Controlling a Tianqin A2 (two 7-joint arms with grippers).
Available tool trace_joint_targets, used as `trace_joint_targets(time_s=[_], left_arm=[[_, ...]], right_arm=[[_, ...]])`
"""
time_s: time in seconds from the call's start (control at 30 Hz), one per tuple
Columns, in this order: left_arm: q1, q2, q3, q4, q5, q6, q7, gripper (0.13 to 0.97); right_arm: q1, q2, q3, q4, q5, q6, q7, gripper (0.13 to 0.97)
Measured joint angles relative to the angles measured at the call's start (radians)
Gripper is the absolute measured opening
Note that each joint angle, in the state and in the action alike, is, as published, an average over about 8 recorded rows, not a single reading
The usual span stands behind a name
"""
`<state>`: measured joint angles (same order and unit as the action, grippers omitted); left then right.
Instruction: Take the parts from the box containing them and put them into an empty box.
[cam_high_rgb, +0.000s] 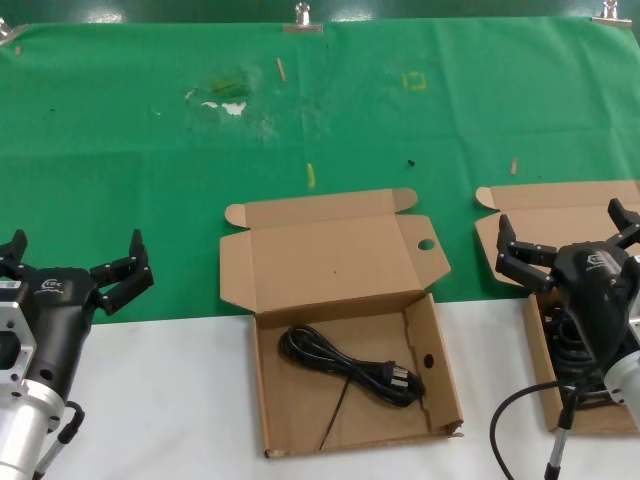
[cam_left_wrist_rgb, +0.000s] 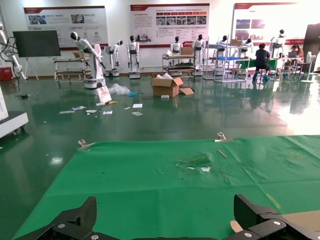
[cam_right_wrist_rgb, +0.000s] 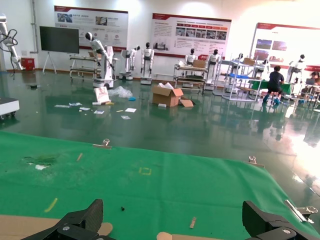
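The box with round holes (cam_high_rgb: 300, 265) lies open in the middle, one hole in its lid wing and one in its side wall. One black power cord (cam_high_rgb: 350, 365) lies coiled inside it. The box containing the parts (cam_high_rgb: 560, 215) sits at the right edge, with a black cord tangle (cam_high_rgb: 562, 338) partly hidden under my right arm. My right gripper (cam_high_rgb: 560, 222) hovers open and empty over that box; in the right wrist view (cam_right_wrist_rgb: 172, 215) its fingers stand wide above the lid edge (cam_right_wrist_rgb: 210, 237). My left gripper (cam_high_rgb: 75, 250) is open and empty at the left, off the boxes, and also shows in the left wrist view (cam_left_wrist_rgb: 165, 215).
A green cloth (cam_high_rgb: 320, 120) covers the far half of the table, held by clips, with small scraps and stains on it. The near half is white tabletop (cam_high_rgb: 160, 400). A black robot cable (cam_high_rgb: 510, 420) hangs by my right arm.
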<state>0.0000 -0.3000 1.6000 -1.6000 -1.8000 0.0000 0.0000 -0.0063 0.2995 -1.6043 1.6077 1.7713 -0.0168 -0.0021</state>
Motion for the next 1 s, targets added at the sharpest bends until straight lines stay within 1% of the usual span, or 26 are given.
trace_joint_targets(time_s=[1.0], left_arm=[[0.000,0.000,0.000,0.000,0.000,0.000,0.000,0.966]], right_arm=[[0.000,0.000,0.000,0.000,0.000,0.000,0.000,0.966]])
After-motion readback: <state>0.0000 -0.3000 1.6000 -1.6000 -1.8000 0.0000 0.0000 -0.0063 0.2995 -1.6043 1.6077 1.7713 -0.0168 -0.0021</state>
